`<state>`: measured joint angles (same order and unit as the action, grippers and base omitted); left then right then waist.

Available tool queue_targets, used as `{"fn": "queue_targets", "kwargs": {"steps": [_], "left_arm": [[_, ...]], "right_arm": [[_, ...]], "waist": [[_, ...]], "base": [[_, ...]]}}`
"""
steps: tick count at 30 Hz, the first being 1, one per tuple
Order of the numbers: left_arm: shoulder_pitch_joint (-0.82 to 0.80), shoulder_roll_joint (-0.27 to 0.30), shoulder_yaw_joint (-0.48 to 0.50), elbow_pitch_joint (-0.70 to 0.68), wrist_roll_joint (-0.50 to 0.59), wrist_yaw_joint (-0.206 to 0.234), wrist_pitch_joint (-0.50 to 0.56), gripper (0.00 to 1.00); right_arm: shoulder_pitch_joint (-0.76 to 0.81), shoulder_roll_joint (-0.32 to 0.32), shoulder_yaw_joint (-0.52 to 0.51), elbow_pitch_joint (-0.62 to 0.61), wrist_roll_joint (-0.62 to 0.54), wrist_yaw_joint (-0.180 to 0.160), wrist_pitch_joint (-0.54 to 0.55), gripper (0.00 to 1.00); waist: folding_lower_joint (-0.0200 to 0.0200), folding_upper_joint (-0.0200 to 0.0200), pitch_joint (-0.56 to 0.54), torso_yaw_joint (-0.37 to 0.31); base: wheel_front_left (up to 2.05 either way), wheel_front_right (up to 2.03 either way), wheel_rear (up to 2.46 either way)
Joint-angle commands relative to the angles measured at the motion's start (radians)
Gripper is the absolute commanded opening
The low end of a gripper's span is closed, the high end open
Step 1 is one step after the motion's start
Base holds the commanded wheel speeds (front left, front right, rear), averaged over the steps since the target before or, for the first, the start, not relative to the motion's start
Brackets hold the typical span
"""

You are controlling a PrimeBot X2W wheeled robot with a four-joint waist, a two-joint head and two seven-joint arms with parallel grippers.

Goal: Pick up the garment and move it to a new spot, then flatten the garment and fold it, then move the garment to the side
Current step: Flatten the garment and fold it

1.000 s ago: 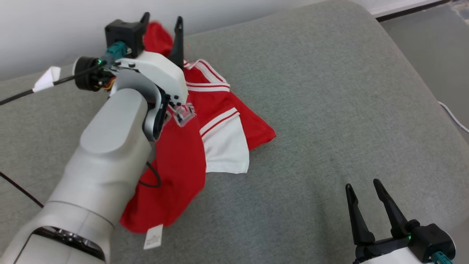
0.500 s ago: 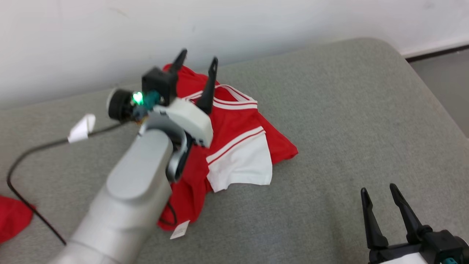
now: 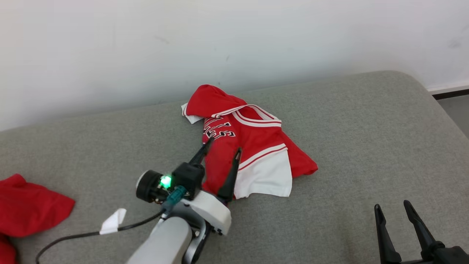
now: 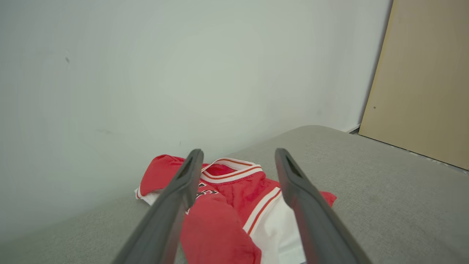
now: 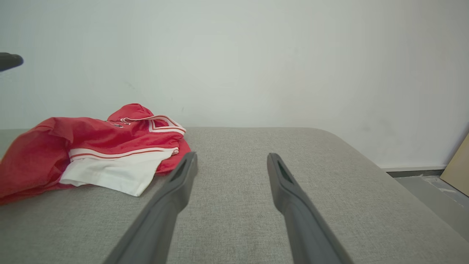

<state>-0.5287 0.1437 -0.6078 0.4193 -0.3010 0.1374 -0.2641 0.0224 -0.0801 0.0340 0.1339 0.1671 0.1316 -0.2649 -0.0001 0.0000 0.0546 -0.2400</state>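
Left arm reaches forward from bottom centre of the head view, left gripper (image 3: 224, 146) pointing up-frame at the garment (image 3: 253, 139), fingers spread wide, nothing pinched; whether the tips touch the cloth can't be told. Green light (image 3: 166, 181) lit on the wrist, black cable (image 3: 73, 236) with a white tag (image 3: 113, 221) trailing left. Right gripper (image 3: 392, 205) low at bottom right, well apart from the garment, fingers splayed, empty. Garment is a red jersey with white trim and a white panel, crumpled on the grey padded surface (image 3: 366, 128) near the wall (image 3: 234, 44). Head view also has a second red cloth (image 3: 25, 209) at far left. Left wrist view: left gripper (image 4: 239, 152) fingers frame the garment (image 4: 227, 205), tan wood panel (image 4: 421, 84) at right. Right wrist view: right gripper (image 5: 231, 156) over bare padding, garment (image 5: 91, 146) off to the left, floor (image 5: 421, 190) at right, dark tip (image 5: 9, 60) at the left edge, unclear what.
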Motion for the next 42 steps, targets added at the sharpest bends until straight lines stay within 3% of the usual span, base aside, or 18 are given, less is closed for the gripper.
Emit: {"fn": "queue_targets", "kwargs": {"steps": [1,7,16,26,35,36,37,38,42], "left_arm": [[0.007,-0.005,-0.012,-0.012,0.026,0.001,0.0,1.0],[-0.022,-0.035,-0.083,0.014,0.065,-0.022,0.009,1.0],[-0.07,-0.077,-0.194,0.163,0.094,-0.055,0.038,1.0],[-0.159,-0.082,-0.233,0.363,0.115,-0.069,0.036,1.0],[-0.211,-0.068,-0.219,0.493,0.098,-0.066,0.022,1.0],[-0.213,-0.067,-0.215,0.503,0.09,-0.068,0.02,0.47],[-0.214,-0.068,-0.213,0.51,0.085,-0.07,0.018,0.17],[-0.215,-0.069,-0.211,0.513,0.078,-0.072,0.017,0.0],[-0.217,-0.078,-0.209,0.508,0.057,-0.082,0.011,0.0]], "right_arm": [[-0.003,-0.005,0.003,-0.002,-0.009,-0.002,0.001,1.0],[-0.036,0.003,0.032,-0.008,0.0,-0.002,0.001,1.0],[-0.085,0.021,0.04,-0.007,0.019,-0.002,0.001,1.0],[-0.11,0.03,0.048,-0.012,0.045,-0.002,0.001,1.0],[-0.125,0.029,0.06,-0.012,0.074,-0.002,0.001,1.0],[-0.125,0.029,0.06,-0.011,0.074,-0.002,0.001,1.0],[-0.124,0.029,0.06,-0.01,0.074,-0.002,0.001,1.0],[-0.124,0.029,0.059,-0.009,0.074,-0.002,0.001,1.0],[-0.12,0.029,0.053,-0.008,0.071,-0.002,0.001,1.0]], "waist": [[0.0001,0.0,0.008,0.002],[0.0001,0.0,0.055,-0.028],[0.0001,0.0,0.14,-0.118],[0.0001,0.0,0.228,-0.186],[0.0001,0.0,0.259,-0.202],[0.0001,0.0,0.258,-0.202],[0.0001,0.0,0.258,-0.201],[0.0001,0.0,0.256,-0.201],[0.0001,0.0,0.249,-0.195]], "base": [[0.0,0.0,0.0],[0.0,0.0,0.0],[0.0,0.0,0.0],[0.0,0.0,0.0],[0.0,0.0,0.0],[0.0,0.0,0.0],[0.0,0.0,0.0],[0.0,0.0,0.0],[0.0,0.0,0.0]]}}
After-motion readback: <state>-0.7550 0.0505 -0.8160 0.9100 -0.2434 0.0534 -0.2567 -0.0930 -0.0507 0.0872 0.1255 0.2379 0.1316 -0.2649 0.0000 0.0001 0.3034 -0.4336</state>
